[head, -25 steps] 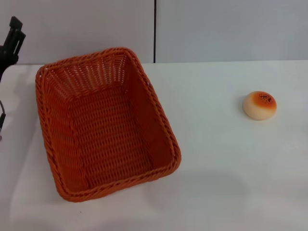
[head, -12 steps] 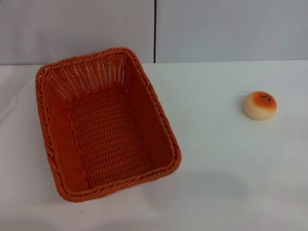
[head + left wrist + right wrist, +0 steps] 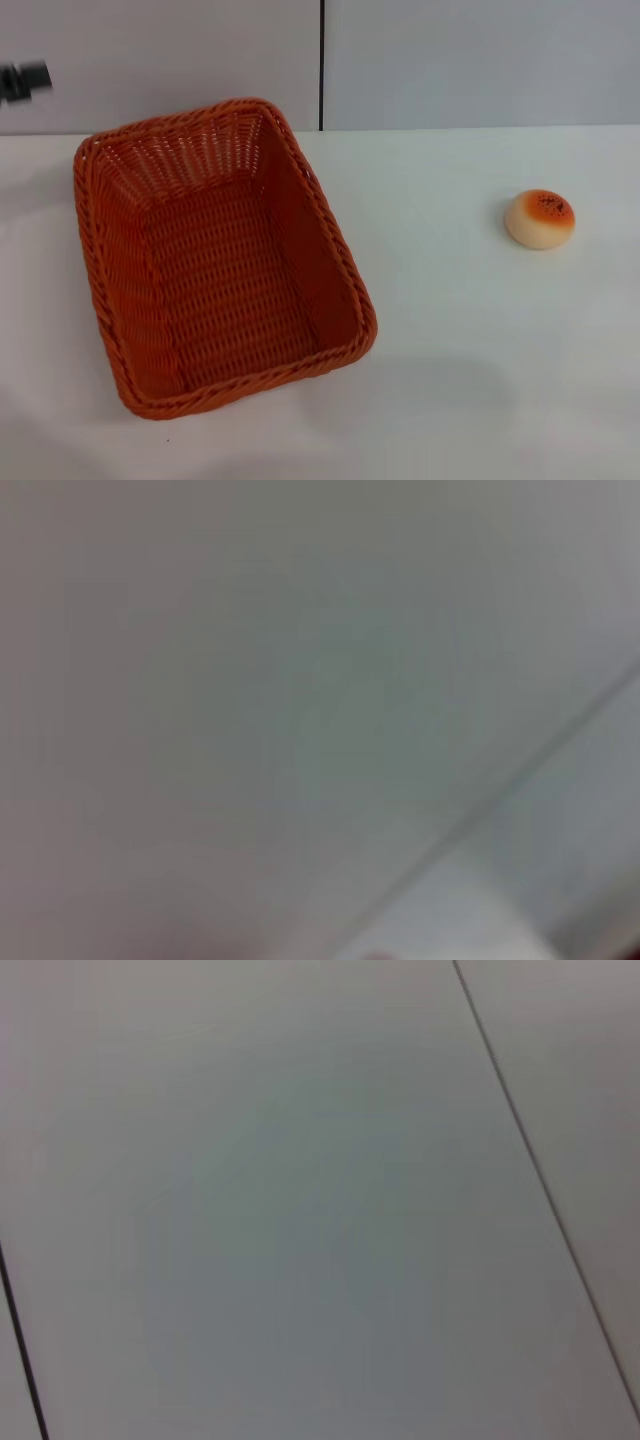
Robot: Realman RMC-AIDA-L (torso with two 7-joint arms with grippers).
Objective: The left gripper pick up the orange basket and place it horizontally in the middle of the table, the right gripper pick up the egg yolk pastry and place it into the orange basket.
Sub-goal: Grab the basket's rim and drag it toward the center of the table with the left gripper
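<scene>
Left pincer (image 3: 25, 80) far-left, raised | orange basket (image 3: 215, 260) empty | egg yolk pastry (image 3: 540, 219) apart

Small blurred dark end effector (image 3: 24, 81), pale patch

You are looking at a bare test or lab setup rather than a home or kitchen. A plain white bench (image 3: 470, 380) stands against smooth pale grey wall panels (image 3: 480, 60) split by a dark vertical seam (image 3: 321, 60), and both wrist views show only more of those panels.
</scene>
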